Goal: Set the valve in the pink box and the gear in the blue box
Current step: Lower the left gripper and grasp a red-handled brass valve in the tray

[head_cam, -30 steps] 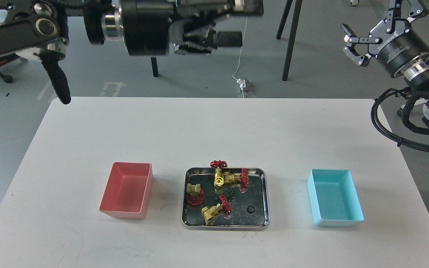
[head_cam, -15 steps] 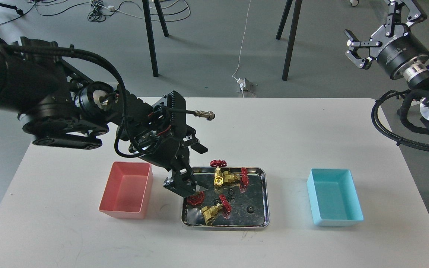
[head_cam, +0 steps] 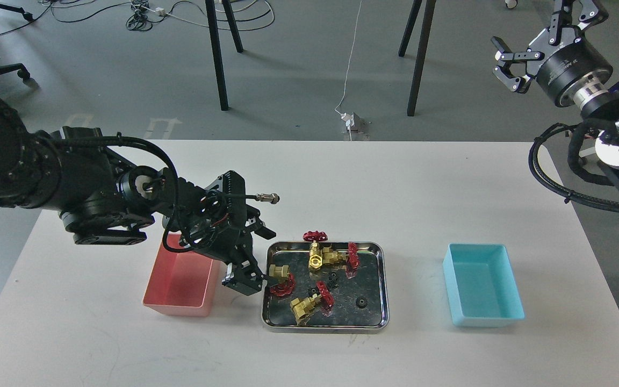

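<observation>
Several brass valves with red handwheels lie in a shiny steel tray (head_cam: 382, 285) at the table's middle: one at the left (head_cam: 280, 277), one at the front (head_cam: 309, 303), and a cluster at the back (head_cam: 324, 257). Small black gears (head_cam: 361, 302) (head_cam: 333, 279) lie among them. The pink box (head_cam: 183, 274) stands left of the tray, the blue box (head_cam: 481, 290) to its right; both look empty. My left gripper (head_cam: 251, 279) is low at the tray's left edge, right beside the left valve; its dark fingers cannot be told apart. My right gripper (head_cam: 524, 51) is open, high at the far right.
My left arm (head_cam: 100, 193) reaches over the table's left side and partly covers the pink box's back right corner. Chair and stand legs (head_cam: 419, 54) rise from the floor beyond the table's far edge. Cables of the right arm (head_cam: 556, 183) hang off the table's right edge.
My left arm came down from high at the top of the view to the tray's left side, then shifted a little left, uncovering the left valve's brass body. The valve stays in place.
</observation>
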Controlling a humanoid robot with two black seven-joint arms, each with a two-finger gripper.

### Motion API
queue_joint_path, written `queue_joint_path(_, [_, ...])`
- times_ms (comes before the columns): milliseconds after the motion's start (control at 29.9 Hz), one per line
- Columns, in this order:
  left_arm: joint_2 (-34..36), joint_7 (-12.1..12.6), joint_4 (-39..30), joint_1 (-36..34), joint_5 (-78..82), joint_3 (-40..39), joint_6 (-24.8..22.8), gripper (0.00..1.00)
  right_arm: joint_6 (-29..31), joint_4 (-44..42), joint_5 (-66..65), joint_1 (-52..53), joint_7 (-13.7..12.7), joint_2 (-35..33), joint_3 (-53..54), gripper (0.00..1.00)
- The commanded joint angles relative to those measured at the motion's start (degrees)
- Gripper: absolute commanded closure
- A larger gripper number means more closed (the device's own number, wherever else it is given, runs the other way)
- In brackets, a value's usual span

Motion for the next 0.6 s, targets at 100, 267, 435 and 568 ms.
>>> queue_joint_path(100, [-0.21,-0.01,1.86,3.90,0.14,-2.69,-0.01,0.04,-2.18,-0.61,-0.04,1.32,-2.95,-0.14,0.03,0.00])
queue_joint_path(267, [-0.47,-0.01,3.79,5.48,0.14,-4.28,-0.01,0.07,-5.26,-1.75,0.05,2.73,-3.93,0.04,-0.06,0.00])
queue_joint_path(435, [-1.88,-0.01,6.95,7.06,0.14,-4.28,-0.01,0.10,-5.35,-2.02,0.05,3.00,-3.93,0.04,0.03,0.00])
queue_joint_path(568, [-2.06,-0.01,7.31,8.29,0.14,-4.28,-0.01,0.15,-5.35,-2.02,0.05,2.82,-4.01,0.04,-0.15,0.00])
